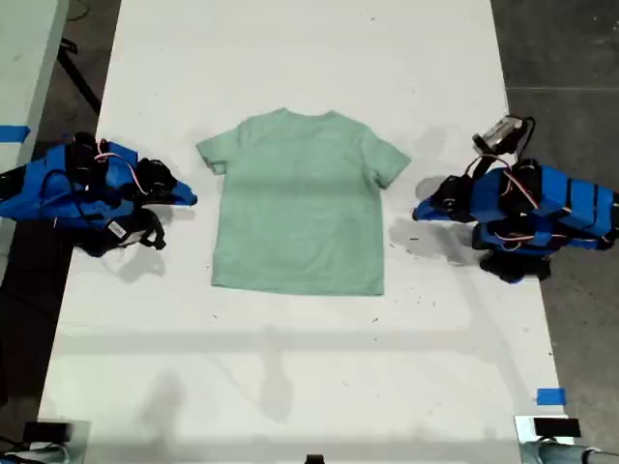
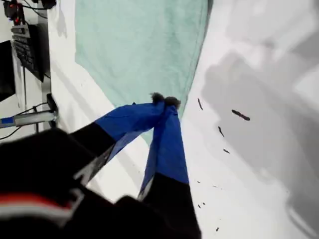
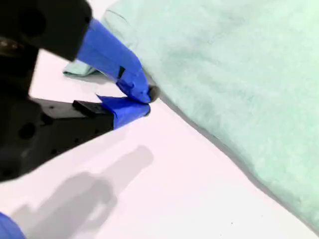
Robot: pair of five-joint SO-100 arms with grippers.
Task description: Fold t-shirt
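Observation:
The pale mint-green t-shirt [image 1: 300, 203] lies flat and spread out in the middle of the white table [image 1: 309, 58], neck toward the exterior view's top. My first gripper [image 1: 418, 210] rests low at the exterior view's right, shut and empty, a short gap from the shirt's side edge. In the first wrist view its tips [image 2: 164, 101] meet in front of the t-shirt [image 2: 139, 45]. My second gripper [image 1: 191, 200] sits at the exterior view's left, also shut and empty. Its tips [image 3: 146, 101] are beside the shirt's edge [image 3: 239, 74], just below a sleeve [image 3: 79, 69].
Both blue arm bodies lie near the table's long sides. Blue tape marks [image 1: 549, 396] [image 1: 12, 133] sit at the exterior view's lower right and far left. A keyboard [image 2: 25, 47] shows beyond the table edge. Small dark specks [image 2: 240, 115] dot the table.

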